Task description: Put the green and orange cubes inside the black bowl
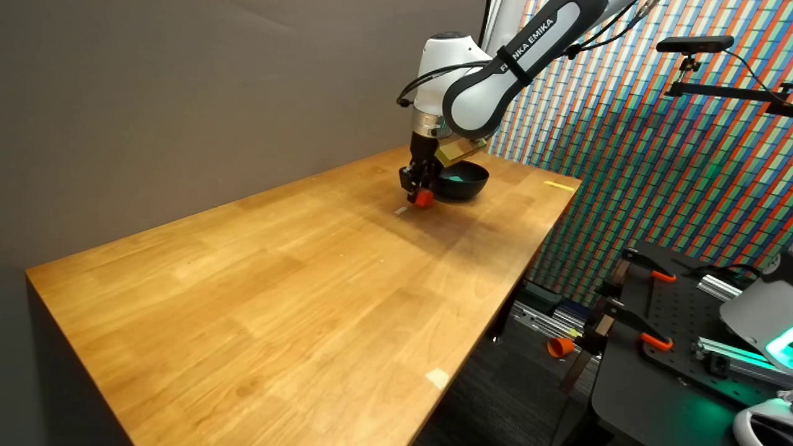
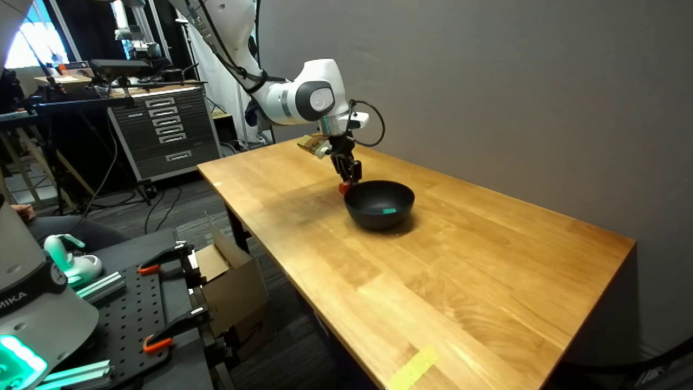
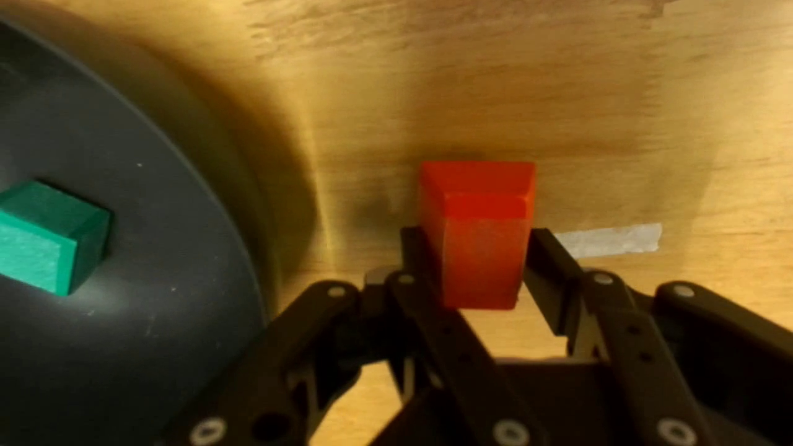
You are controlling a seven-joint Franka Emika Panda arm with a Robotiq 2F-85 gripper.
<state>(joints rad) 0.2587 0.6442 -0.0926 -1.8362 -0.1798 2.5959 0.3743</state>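
Note:
The black bowl [image 1: 463, 191] stands on the table and shows in both exterior views [image 2: 373, 221]. In the wrist view the bowl [image 3: 167, 260] fills the left side. The green cube [image 3: 37, 248] lies inside it, tilted, and its top shows in an exterior view [image 2: 389, 210]. The orange cube, which looks red-orange [image 3: 483, 254], is between my fingers, close beside the bowl. My gripper [image 3: 474, 244] is shut on it, a fingertip against each side. In an exterior view the orange cube [image 1: 424, 198] is at table level; I cannot tell whether it touches the wood.
The wooden table [image 1: 279, 297] runs along a grey wall [image 1: 217, 124]. A strip of pale tape [image 3: 613, 240] lies by the right finger. Yellow tape [image 2: 414, 368] marks a table edge. A black side table with clamps [image 1: 669, 347] stands apart from the wooden table.

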